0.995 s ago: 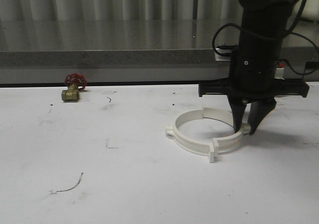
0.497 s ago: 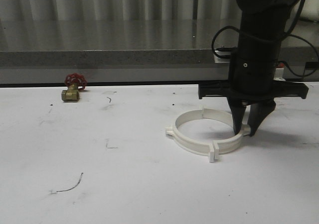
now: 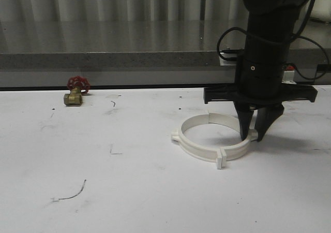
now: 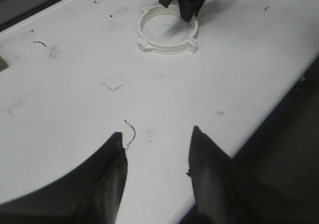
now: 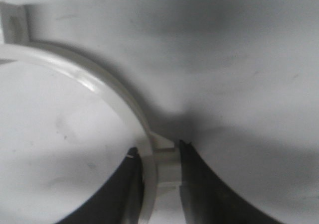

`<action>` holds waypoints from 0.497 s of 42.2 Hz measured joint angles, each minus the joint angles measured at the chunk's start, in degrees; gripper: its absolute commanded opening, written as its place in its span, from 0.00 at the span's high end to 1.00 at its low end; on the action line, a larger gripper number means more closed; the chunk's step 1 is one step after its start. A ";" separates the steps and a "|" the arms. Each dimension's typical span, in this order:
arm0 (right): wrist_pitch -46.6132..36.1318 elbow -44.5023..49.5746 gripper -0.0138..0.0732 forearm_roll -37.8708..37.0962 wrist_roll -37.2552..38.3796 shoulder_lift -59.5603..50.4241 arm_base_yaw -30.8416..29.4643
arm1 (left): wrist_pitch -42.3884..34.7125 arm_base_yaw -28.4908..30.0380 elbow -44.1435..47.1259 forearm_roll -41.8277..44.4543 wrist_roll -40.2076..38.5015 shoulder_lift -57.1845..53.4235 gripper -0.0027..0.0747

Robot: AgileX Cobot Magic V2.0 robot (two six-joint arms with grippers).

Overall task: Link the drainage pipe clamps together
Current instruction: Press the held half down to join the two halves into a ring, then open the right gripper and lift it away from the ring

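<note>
We've got the right tool [image 3: 255,135] clamped on the clamps' [image 3: 213,138] 3 o'clock joint; left tool [image 4: 157,157] apart, well away.

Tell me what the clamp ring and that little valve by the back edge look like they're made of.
The drainage pipe clamps look like white moulded plastic: uniform matte white, thin walls, squared end tabs, with a soft sheen in the right wrist view. The valve looks like brass, with its dull yellow-gold body; its red handwheel could be painted metal or plastic, too small to tell.
</note>
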 measured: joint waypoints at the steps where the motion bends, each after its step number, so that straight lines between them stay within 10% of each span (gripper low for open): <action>1: -0.10 0.00 0.72 0.00 -0.03 0.00 0.00 | 0.00 0.00 0.00 0.00 0.00 0.00 0.59; 12: -0.09 0.00 0.43 0.00 -0.13 0.14 0.00 | 0.00 0.00 0.00 0.00 0.00 0.00 0.59; 21: -0.49 0.00 0.42 0.10 -0.50 -0.42 0.17 | 0.00 0.00 0.00 0.00 0.00 0.00 0.59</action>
